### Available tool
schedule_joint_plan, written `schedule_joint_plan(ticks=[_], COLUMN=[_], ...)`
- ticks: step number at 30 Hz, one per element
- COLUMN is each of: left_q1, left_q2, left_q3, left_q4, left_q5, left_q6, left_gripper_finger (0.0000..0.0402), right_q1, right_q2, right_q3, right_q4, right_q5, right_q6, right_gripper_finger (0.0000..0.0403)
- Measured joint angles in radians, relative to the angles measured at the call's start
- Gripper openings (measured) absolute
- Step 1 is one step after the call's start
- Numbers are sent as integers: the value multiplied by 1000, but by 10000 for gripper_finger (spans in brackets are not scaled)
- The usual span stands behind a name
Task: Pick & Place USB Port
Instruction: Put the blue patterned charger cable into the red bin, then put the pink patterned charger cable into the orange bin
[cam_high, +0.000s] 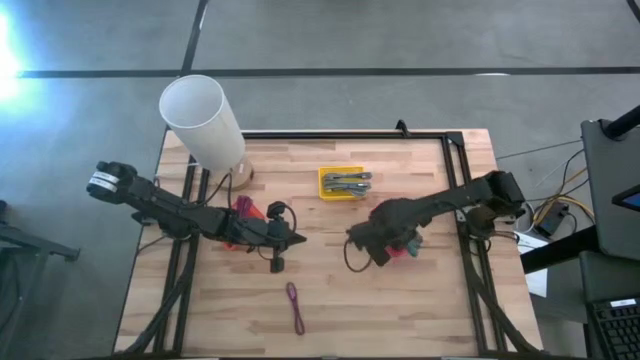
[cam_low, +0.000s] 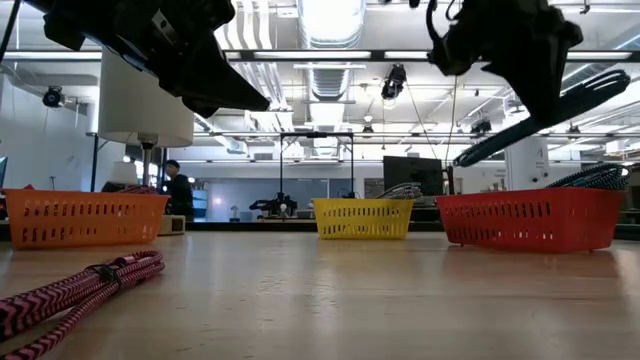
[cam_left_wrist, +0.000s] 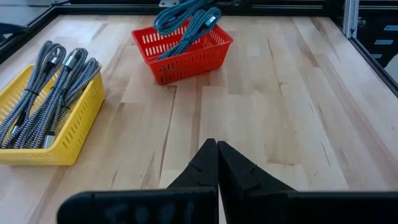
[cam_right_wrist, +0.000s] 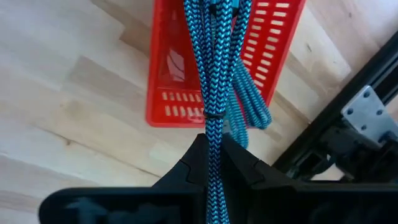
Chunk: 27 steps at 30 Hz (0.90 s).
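A bundle of blue braided cable is in my right gripper, above the red basket on the table's right side. The low view shows the bundle slanting in the air over that basket. More blue cable lies in the basket. My left gripper is shut on nothing, hovering over mid-table. A pink-and-black cable lies flat on the table near the near edge. My right gripper pinches the blue bundle between its two fingers near the middle, just behind the thin tie band. The fingers point down across the bundle. The bundle is lifted clear and stretches out on both sides of the fingers over the red basket.
A yellow basket holding grey braided cables sits at mid-table toward the far edge. An orange basket stands on the left, partly under my left arm. A white lamp shade rises at the far left corner. Bare wood lies between the grippers.
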Motion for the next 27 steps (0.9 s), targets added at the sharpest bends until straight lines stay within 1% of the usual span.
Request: schedule_joint_plan(ticks=[8, 11, 17, 23, 27], left_q1=[0, 0, 0, 0, 0], left_q2=[0, 0, 0, 0, 0], left_q3=[0, 0, 0, 0, 0], left_q4=[0, 0, 0, 0, 0], left_q5=[0, 0, 0, 0, 0], left_q6=[0, 0, -1, -1, -1], left_gripper_finger=[0, 0, 0, 0, 0], right_q1=[-71, -84, -114, -131, -131], right_q2=[0, 0, 0, 0, 0], right_q3=[-74, -104, -162, -210, -215], right_q4=[4, 8, 14, 31, 88], right_q5=[-31, -30, 15, 10, 10], right_q6=[-139, -162, -198, -227, -265], right_gripper_finger=[15, 18, 40, 64, 80])
